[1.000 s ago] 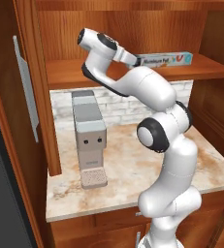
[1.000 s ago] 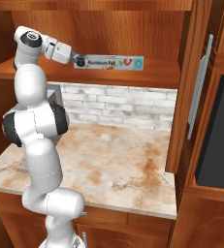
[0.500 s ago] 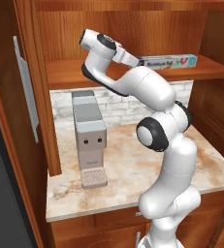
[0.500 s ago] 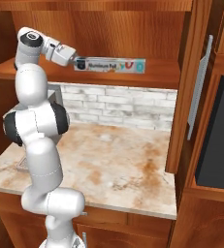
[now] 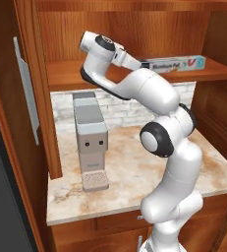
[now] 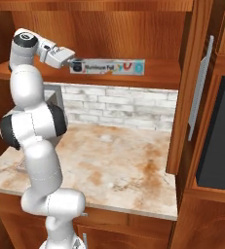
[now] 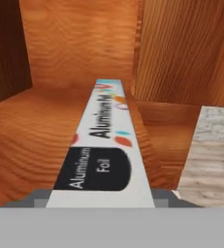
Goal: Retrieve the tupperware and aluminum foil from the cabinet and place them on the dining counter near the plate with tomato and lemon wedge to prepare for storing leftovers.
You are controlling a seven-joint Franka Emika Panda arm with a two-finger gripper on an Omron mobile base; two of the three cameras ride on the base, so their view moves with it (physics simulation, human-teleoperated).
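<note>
Reddish-brown wood surrounds everything: the cabinet (image 5: 41,98) has a plank shelf (image 6: 158,78) running across it, and below that a whitish brick backsplash (image 6: 119,104) rises behind a beige marble-look bench (image 6: 119,165) streaked with rust. A tall grey coffee machine (image 5: 89,140) stands on the bench toward nine o'clock of the arm, and a long grey door handle (image 6: 201,87) hangs at three o'clock in the right base view. The aluminum foil (image 6: 109,66) lies lengthwise along the shelf's front edge, its dark end toward the arm. The gripper (image 6: 71,62) is level with the shelf, right at that dark end. In the hand view the box runs straight away from the camera between the jaws, which stand partly apart; whether they actually press the box I cannot tell.
</note>
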